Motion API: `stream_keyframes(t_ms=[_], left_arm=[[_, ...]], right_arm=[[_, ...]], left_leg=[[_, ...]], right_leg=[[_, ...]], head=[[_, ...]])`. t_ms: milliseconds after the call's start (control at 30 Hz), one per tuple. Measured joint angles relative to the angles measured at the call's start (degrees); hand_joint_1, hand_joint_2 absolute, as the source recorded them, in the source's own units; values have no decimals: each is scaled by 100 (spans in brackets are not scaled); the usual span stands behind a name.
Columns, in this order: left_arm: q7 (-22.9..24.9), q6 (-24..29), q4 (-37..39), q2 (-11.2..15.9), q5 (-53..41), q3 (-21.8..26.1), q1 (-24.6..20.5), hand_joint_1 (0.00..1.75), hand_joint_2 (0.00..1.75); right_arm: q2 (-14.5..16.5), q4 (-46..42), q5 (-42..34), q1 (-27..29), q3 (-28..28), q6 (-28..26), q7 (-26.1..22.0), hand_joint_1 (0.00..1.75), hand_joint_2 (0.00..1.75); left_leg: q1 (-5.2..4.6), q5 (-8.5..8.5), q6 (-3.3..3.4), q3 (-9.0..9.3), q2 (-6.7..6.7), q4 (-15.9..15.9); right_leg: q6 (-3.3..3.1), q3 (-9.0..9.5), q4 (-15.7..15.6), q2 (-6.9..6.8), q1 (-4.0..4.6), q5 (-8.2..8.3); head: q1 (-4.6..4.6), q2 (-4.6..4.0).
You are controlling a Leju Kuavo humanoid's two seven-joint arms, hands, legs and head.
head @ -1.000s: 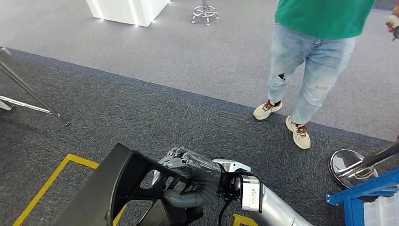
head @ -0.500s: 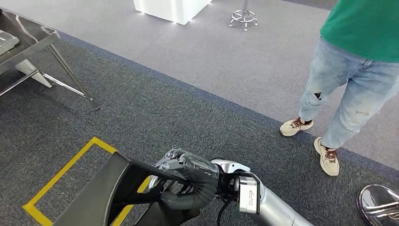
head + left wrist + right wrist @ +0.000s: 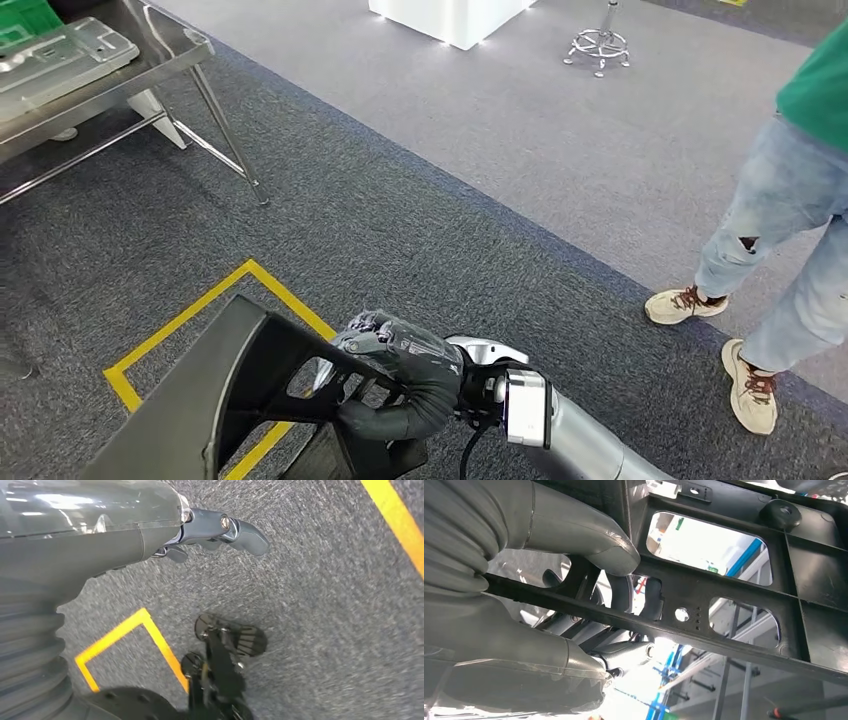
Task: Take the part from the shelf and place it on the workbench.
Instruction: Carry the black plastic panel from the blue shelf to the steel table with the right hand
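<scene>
Grey carpet, darker close by and paler beyond, is crossed by a yellow floor marking (image 3: 190, 325) that lies just ahead of the carried part. Across the earlier head views and this one the whole scene has slid to the right, which is read as the camera turning leftward, not as the things moving. As a result, a steel workbench (image 3: 175, 50) has been brought into the upper left corner, with a pressed metal piece (image 3: 60, 62) already lying on its top, while the person in jeans (image 3: 790, 230) has been pushed toward the right edge and the blue shelf frame has dropped out of the head view.

The black part (image 3: 230, 400) is held low in front of the body, well apart from the workbench and on the near side of the yellow marking. The right hand (image 3: 395, 375) is wrapped around one of the part's ribs; in the right wrist view the thumb (image 3: 589, 535) is pressed over a crossbar and the darker fingers (image 3: 624, 592) are hooked through an opening, so the grasp is judged firm and unchanged. The left hand (image 3: 210, 527) hangs over the carpet with nothing in it; its fingers look loosely extended.

The pick-up is judged complete and the carry under way. More turning and an approach toward the workbench would be needed before the part could be set down.
</scene>
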Motion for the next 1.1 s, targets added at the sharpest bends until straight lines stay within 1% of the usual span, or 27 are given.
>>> stream_keyframes(t_ms=[33, 100, 133, 167, 233, 267, 300, 333, 367, 400, 467, 500, 533, 567, 600, 633, 700, 733, 767, 800, 833, 867, 900, 967, 1000, 1033, 1100], left_arm=[[-11, -13, 0, 2, 32, 1, -6, 0, 175], [-12, -3, 0, 10, 86, 11, 8, 0, 175], [-5, 31, 0, 13, 101, 20, 14, 0, 175], [0, 76, 1, 14, 111, 27, 12, 0, 175], [-26, 179, 1, 8, 97, 34, -19, 0, 175], [-55, 213, 1, 5, 79, 34, -33, 0, 175], [-90, 235, 1, 3, 58, 33, -40, 0, 175], [-123, 242, 1, 2, 39, 33, -39, 0, 175], [-145, 226, 1, 1, 32, 33, -35, 0, 175], [-151, 186, 1, 1, 38, 33, -31, 0, 175], [-109, 63, 2, -1, 81, 35, -35, 0, 175], [-73, -6, 2, 1, 119, 39, -41, 0, 175], [-40, -62, 2, 3, 152, 46, -41, 0, 175], [-16, -109, 2, 5, 186, 56, -37, 0, 175], [-4, -153, 1, 13, 215, 70, -27, 0, 175], [-2, -186, 3, 13, 237, 81, -14, 0, 175], [-12, -236, 6, 16, 275, 97, -18, 0, 175], [-23, -256, 8, 15, 289, 101, -30, 0, 175], [-35, -278, 8, 22, 299, 108, -46, 0, 175], [-45, -299, 8, 26, 308, 116, -53, 0, 175], [-49, -311, 8, 28, 311, 124, -47, 0, 175], [-51, -320, 8, 28, 311, 129, -34, 0, 175], [-55, -323, 8, 30, 312, 133, -21, 0, 175], [-68, -328, 8, 39, 312, 135, -16, 0, 175], [-78, -332, 8, 45, 312, 136, -22, 0, 175], [-88, -335, 8, 52, 313, 136, -27, 0, 175], [-115, -340, 8, 63, 318, 138, -17, 0, 175]], right_arm=[[-2, 1, -10, -6, 2, -5, 2, 154, 175], [-3, 0, -27, -18, 12, -7, 4, 154, 175], [-3, 1, -32, -25, 23, -8, 4, 154, 175], [-3, 0, -37, -33, 34, -10, 3, 154, 175], [-14, 10, -39, -25, 51, -19, 5, 154, 175], [-26, 15, -39, -5, 56, -26, 5, 154, 175], [-39, 21, -35, 17, 60, -32, 8, 154, 175], [-50, 24, -34, 35, 63, -38, 8, 154, 175], [-58, 24, -32, 44, 67, -43, 8, 154, 175], [-62, 23, -31, 45, 70, -44, 8, 154, 175], [-63, 21, -30, 47, 75, -40, 9, 154, 175], [-63, 19, -27, 49, 79, -35, 12, 154, 175], [-62, 18, -22, 49, 81, -27, 20, 154, 175], [-58, 15, -18, 47, 84, -18, 32, 154, 175], [-50, 11, -14, 44, 85, -9, 46, 154, 175], [-39, 8, -11, 40, 85, -3, 58, 154, 175], [-11, 2, -8, 39, 85, 1, 68, 154, 175], [-4, 2, -5, 44, 85, 1, 69, 154, 175], [1, 3, -2, 53, 85, 1, 70, 154, 175], [1, 5, 4, 64, 85, 1, 72, 154, 175], [1, 8, 11, 74, 85, 2, 73, 154, 175], [2, 9, 18, 80, 85, 2, 74, 154, 175], [2, 8, 22, 83, 85, 2, 74, 154, 175], [3, 5, 31, 83, 85, 6, 74, 154, 175], [3, 3, 37, 83, 85, 9, 74, 154, 175], [4, 2, 42, 85, 85, 13, 74, 154, 175], [12, 1, 57, 89, 85, 18, 74, 154, 175]], left_leg=[[-27, -19, 31, 20, 24, -61], [-18, -2, 86, 42, -91, -112], [0, 17, 117, 81, -154, -157], [20, 41, 148, 126, -219, -203], [37, 62, 190, 171, -348, -245], [35, 60, 201, 169, -421, -243], [34, 54, 205, 169, -506, -239], [34, 47, 203, 172, -592, -232], [36, 38, 193, 179, -683, -219], [39, 22, 179, 187, -769, -198], [47, -26, 134, 163, -922, -124], [55, -41, 102, 132, -992, -91], [69, -51, 62, 95, -1061, -74], [81, -50, 19, 66, -1131, -73], [97, -48, -20, 57, -1197, -90], [96, -61, -53, 56, -1157, -78], [81, -221, -106, -70, -837, 219], [81, -369, -130, -227, -622, 535], [89, -532, -152, -436, -486, 918], [99, -644, -170, -626, -420, 1252], [105, -656, -181, -736, -390, 1422], [107, -557, -183, -732, -370, 1375], [106, -364, -176, -602, -338, 1096], [70, -8, -118, -202, -149, 295], [43, 76, -74, -64, -63, 24], [15, 88, -31, -3, -13, -103], [-7, 71, 38, 2, -96, -131]], right_leg=[[27, 15, -6, -47, 2, -12], [89, 61, -20, -113, -8, -33], [119, 73, 19, -37, -16, -68], [144, 38, 144, 97, -23, -149], [171, -234, 719, 424, -36, -440], [176, -441, 1090, 502, -38, -593], [183, -619, 1376, 536, -39, -669], [187, -723, 1497, 548, -41, -644], [187, -719, 1399, 560, -43, -499], [181, -610, 1100, 599, -49, -269], [167, -320, 376, 899, -79, 91], [160, -235, 154, 1030, -89, 165], [147, -202, 57, 1118, -88, 165], [128, -198, 38, 1095, -78, 156], [96, -180, 23, 1012, -78, 158], [60, -144, -10, 939, -80, 157], [-9, -64, -74, 764, -93, 149], [-35, -34, -86, 670, -79, 132], [-53, -15, -88, 571, -67, 111], [-60, 0, -87, 477, -56, 89], [-61, 16, -87, 391, -51, 66], [-57, 39, -87, 312, -49, 44], [-49, 70, -87, 238, -47, 19], [-17, 144, -88, 103, -30, -38], [7, 171, -90, 45, -19, -62], [34, 189, -94, -6, -10, -81], [94, 230, -121, -103, -2, -105]], head=[[2, 0], [1, 0], [4, 0], [5, 0], [13, 0], [14, 0], [17, 0], [17, 0], [18, 0], [18, 0], [17, 0], [17, 0], [16, 0], [16, 0], [16, 0], [13, 0], [-13, 0], [-25, 0], [-34, 0], [-32, 0], [-33, 0], [-33, 0], [-33, 0], [-31, 0], [-31, 0], [-29, 0], [-30, 0]])
